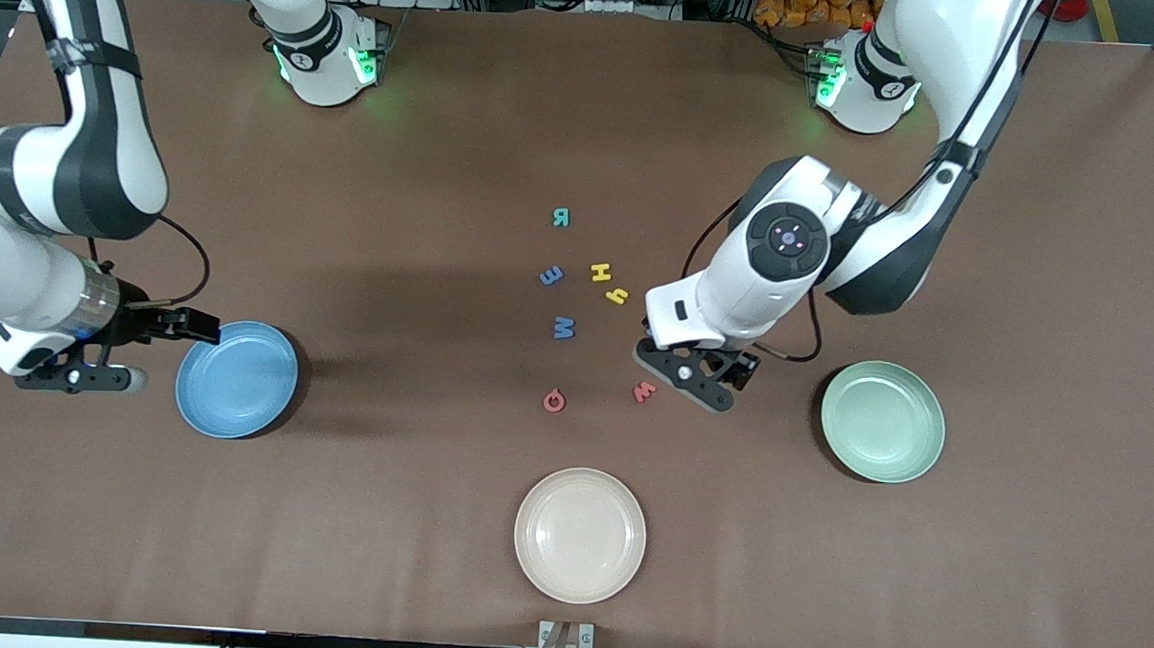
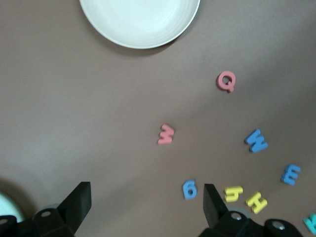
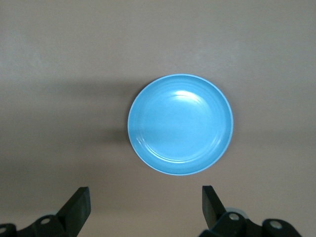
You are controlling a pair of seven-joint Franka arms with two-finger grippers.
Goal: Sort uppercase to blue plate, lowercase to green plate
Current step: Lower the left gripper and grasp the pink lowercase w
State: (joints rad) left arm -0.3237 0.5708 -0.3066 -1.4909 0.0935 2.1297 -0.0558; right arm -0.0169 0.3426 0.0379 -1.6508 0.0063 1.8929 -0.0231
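All three plates showed bare inner surfaces; every letter I could find lay on the brown table (image 1: 447, 156) instead. Taking the blue foam capital M (image 1: 564, 327) as the dial's centre in the front view, the round light-blue plate (image 1: 236, 379) sat at about eight o'clock, the round pale mint-green plate (image 1: 883, 421) at about four, and the round cream plate (image 1: 579, 535) at six.

Around that M, the teal-green foam R (image 1: 561, 217) lay at twelve o'clock and the blue foam E-shaped letter (image 1: 551, 275) at eleven. The yellow foam capital H (image 1: 601, 271) and the smaller yellow foam h (image 1: 617, 295) were near one and two respectively, almost touching. The red foam Q (image 1: 554, 400) lay at six and the red foam w (image 1: 644, 391) at four.

The left gripper (image 1: 699, 377) hung with its jaws wide apart over bare table between the red w and the green plate, holding nothing. The right gripper (image 1: 83, 377), also spread wide and holding nothing, waited over the table just beside the blue plate.

The blue foam g-like letter (image 2: 189, 189) was hidden under the left wrist in the front view. Only the left wrist view showed it, just beside one finger. That view cut off the teal R at its edge and showed a mere sliver of the green plate.
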